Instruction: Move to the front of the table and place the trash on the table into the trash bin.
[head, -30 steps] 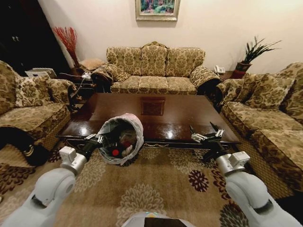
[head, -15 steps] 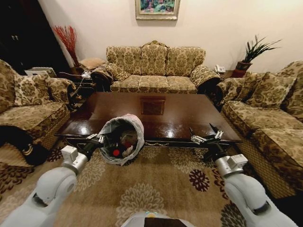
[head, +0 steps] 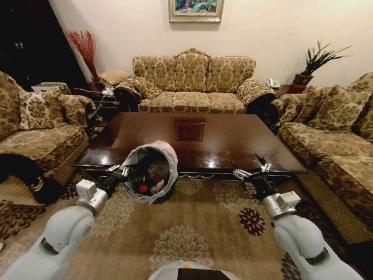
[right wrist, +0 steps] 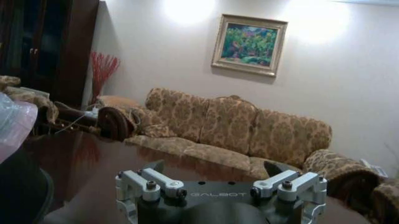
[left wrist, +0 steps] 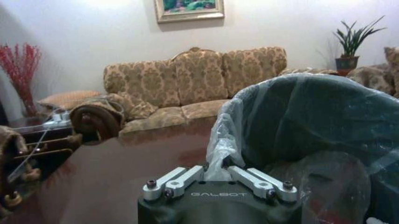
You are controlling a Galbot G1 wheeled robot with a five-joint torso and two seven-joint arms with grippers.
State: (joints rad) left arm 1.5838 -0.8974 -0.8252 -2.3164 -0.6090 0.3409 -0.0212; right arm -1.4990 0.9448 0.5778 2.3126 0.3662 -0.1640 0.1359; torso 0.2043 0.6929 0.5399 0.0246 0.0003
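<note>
Dark glossy worktop [head: 192, 140] across the centre of the head view. Bin [head: 150, 171], lower left of centre, tilted at the worktop's near edge, with rubbish inside (red and white pieces). Left tool [head: 116, 171] pinched shut on the bin's liner. Right tool [head: 250, 170], lower right, spread wide and empty.

Far wall: cream plaster, framed painting [head: 196, 10]. Below: three-seat floral gold sofa [head: 193, 81]. Matching sofas left [head: 35, 125] and right [head: 338, 128]. Patterned carpet [head: 192, 233]. Potted plant [head: 315, 67] far right; red twigs [head: 84, 49] far left.
</note>
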